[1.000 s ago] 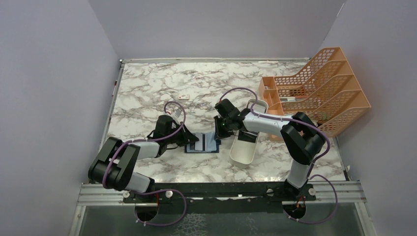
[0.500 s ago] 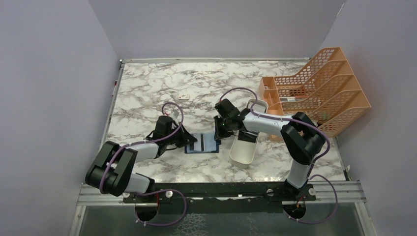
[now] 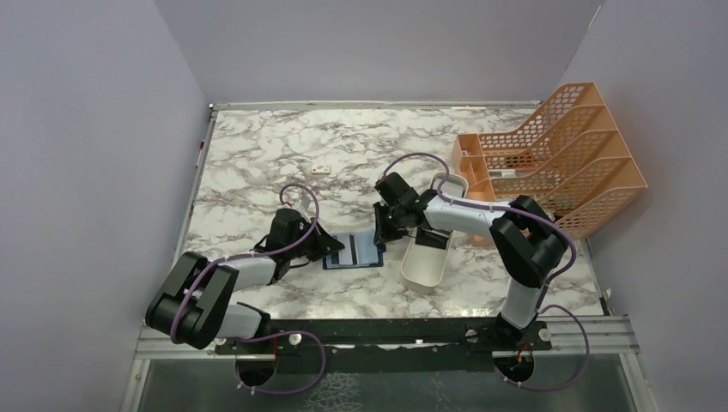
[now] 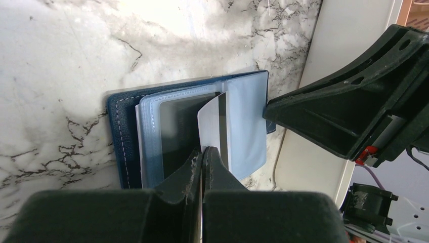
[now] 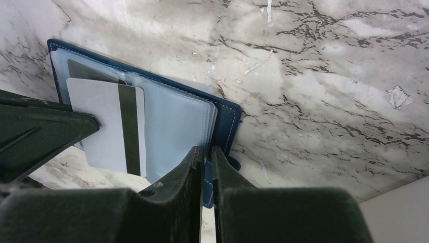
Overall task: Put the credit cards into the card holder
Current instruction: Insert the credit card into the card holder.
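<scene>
The navy-blue card holder (image 3: pixel 352 250) lies open on the marble table between the arms. In the left wrist view its light blue inner side (image 4: pixel 248 131) faces up. My left gripper (image 4: pixel 202 154) is shut on a pale grey credit card (image 4: pixel 208 124) with a dark stripe, held on edge over the holder. The card also shows in the right wrist view (image 5: pixel 103 121). A dark card (image 5: pixel 83 72) sits in a clear pocket below it. My right gripper (image 5: pixel 207 152) is shut on the holder's right edge (image 5: pixel 227 119), pinning it.
A long white oblong tray (image 3: pixel 427 249) lies just right of the holder, under the right arm. An orange mesh file rack (image 3: pixel 558 159) stands at the back right. A tiny white block with a red mark (image 3: pixel 321 168) lies farther back on the table.
The left arm's elbow has shifted slightly toward the near left. The holder and the right gripper have not moved.
</scene>
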